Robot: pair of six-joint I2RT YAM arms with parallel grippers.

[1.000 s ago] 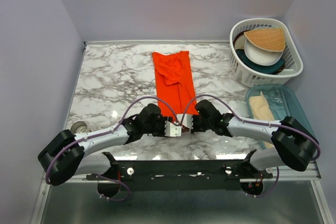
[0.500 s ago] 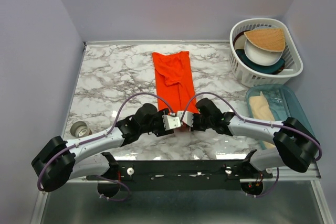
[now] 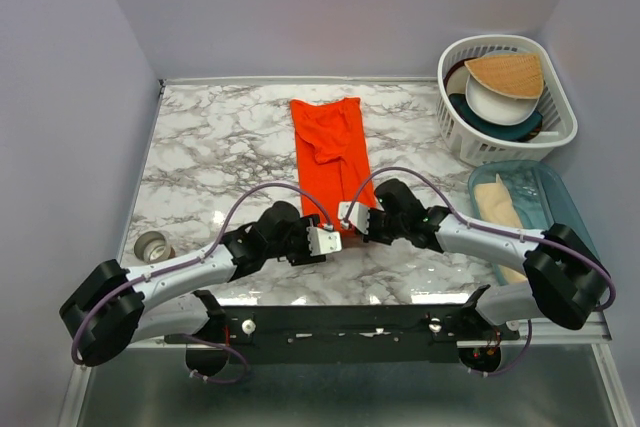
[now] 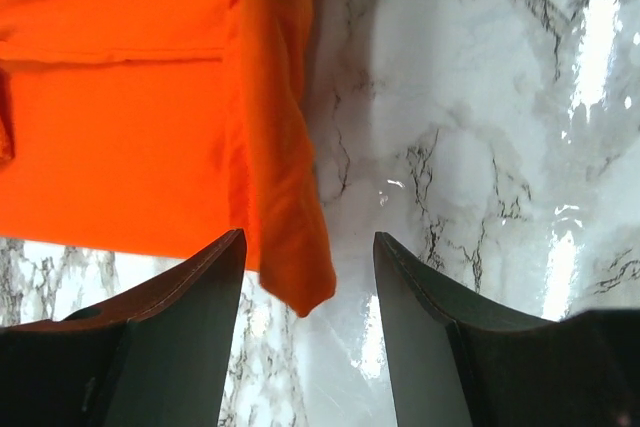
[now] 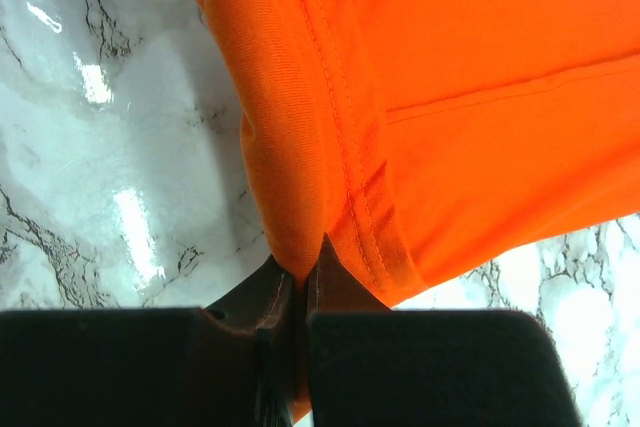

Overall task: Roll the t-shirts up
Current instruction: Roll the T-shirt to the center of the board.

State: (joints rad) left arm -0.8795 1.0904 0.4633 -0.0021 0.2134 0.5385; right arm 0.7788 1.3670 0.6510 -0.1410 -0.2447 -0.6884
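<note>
- T-shirt (image 3: 328, 147), bright orange-red, lies folded into a long narrow strip down the middle of the marble table (image 3: 210, 137), with its near end at the two grippers.
- Right gripper (image 3: 350, 217) has its fingers pressed together on the strip's near hem corner, and the cloth bunches at the tips.
- Left gripper (image 3: 325, 240) is spread, and a loose corner of the cloth lies unpinched between its fingers (image 4: 190, 297).
- White basket (image 3: 565, 127) of dishes sits at the far right, with a teal tray (image 3: 555, 202) nearer.

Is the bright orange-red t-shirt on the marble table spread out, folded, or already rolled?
Folded, not rolled: the soft orange-red t-shirt lies flat as a long narrow strip, with its side edges doubled over.
</note>
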